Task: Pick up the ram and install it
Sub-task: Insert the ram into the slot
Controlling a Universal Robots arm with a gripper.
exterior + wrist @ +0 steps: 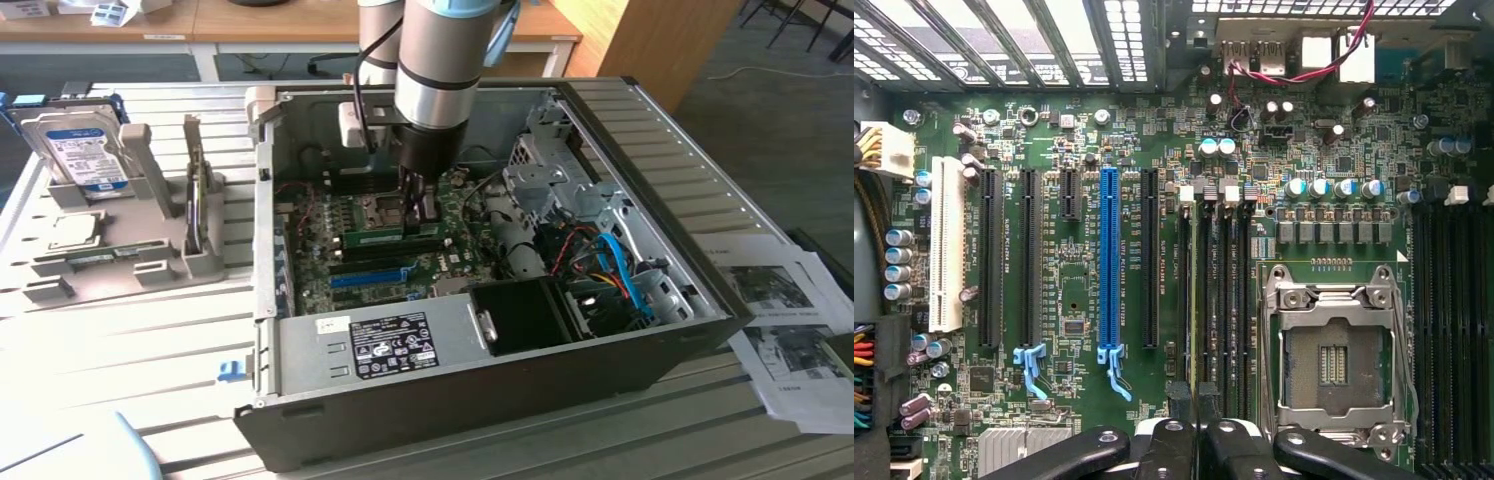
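The circuit board is finished in green. A bright blue slot and a white slot are set among black ones. The gripper is coated black. The case is grey. A blue-and-white label is carried on the silver hard drive.

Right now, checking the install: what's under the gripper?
Black memory slots beside the empty CPU socket; the gripper covers one end of the slots, hiding any seating there.

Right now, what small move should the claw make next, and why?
Probably a short, straight press down. The claw is at the ram, which stands along the memory slots beside the empty processor socket; whether it is seated I cannot tell.
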